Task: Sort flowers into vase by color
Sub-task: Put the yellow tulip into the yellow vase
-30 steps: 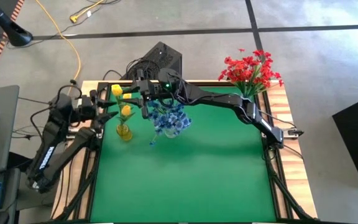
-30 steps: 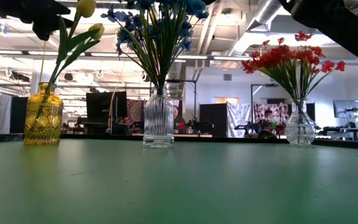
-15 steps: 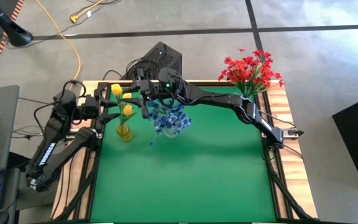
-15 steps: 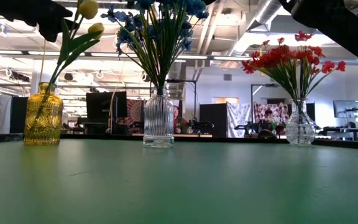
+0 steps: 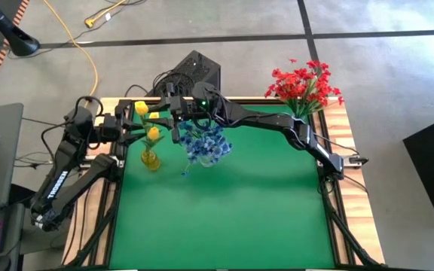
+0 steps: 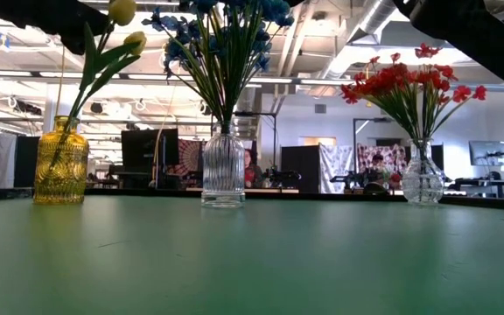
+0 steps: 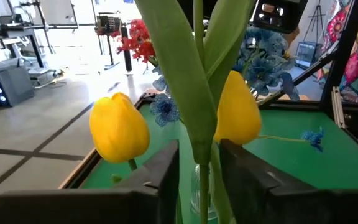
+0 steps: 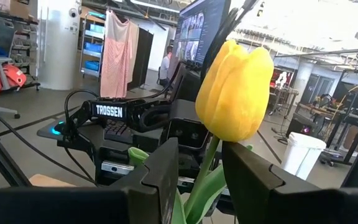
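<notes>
Above the yellow vase (image 5: 150, 159), both the left gripper (image 7: 199, 163) and right gripper (image 8: 200, 167) straddle upright tulip stems (image 7: 197, 93); whether either actually pinches is unclear.

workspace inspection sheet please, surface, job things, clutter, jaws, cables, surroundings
surface: green mat, bare in front
job's things: yellow tulips in yellow vase; blue flowers in clear vase; red flowers in far-right vase
clutter: nothing seen
grippers: left gripper jaws around a tulip stem; right gripper jaws astride another tulip stem
cables: yellow cord on floor
surroundings: workshop, screens, stands
</notes>
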Action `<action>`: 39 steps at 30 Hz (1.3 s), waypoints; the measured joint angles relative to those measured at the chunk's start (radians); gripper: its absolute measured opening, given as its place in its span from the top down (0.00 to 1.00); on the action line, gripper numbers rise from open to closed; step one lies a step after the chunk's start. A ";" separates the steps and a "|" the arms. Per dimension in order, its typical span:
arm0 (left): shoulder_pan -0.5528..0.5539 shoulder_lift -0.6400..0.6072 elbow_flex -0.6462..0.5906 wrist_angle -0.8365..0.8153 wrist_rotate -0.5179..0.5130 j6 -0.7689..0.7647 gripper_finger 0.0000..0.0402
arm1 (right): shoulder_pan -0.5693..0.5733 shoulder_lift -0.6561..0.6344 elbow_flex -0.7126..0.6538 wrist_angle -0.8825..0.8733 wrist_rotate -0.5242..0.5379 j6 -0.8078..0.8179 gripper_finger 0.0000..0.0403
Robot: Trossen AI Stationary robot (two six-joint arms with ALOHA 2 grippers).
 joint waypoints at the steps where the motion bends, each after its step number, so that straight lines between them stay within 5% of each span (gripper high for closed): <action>1: 0.000 0.000 0.000 0.000 0.000 0.000 0.77 | 0.000 0.000 0.000 0.000 0.000 0.000 0.63; 11: 0.000 0.000 0.000 0.023 -0.002 0.000 0.99 | 0.000 0.000 0.000 0.013 -0.002 0.002 0.63; 18: 0.000 0.000 0.000 0.024 -0.020 0.003 1.00 | 0.000 0.000 0.000 0.009 -0.003 0.040 0.60; 29: 0.000 -0.001 0.000 0.026 -0.024 0.004 1.00 | -0.053 -0.006 0.005 -0.146 -0.008 0.113 0.33; 39: 0.000 -0.071 0.000 -0.074 -0.047 0.060 1.00 | -0.097 -0.042 0.005 -0.174 -0.123 0.134 0.31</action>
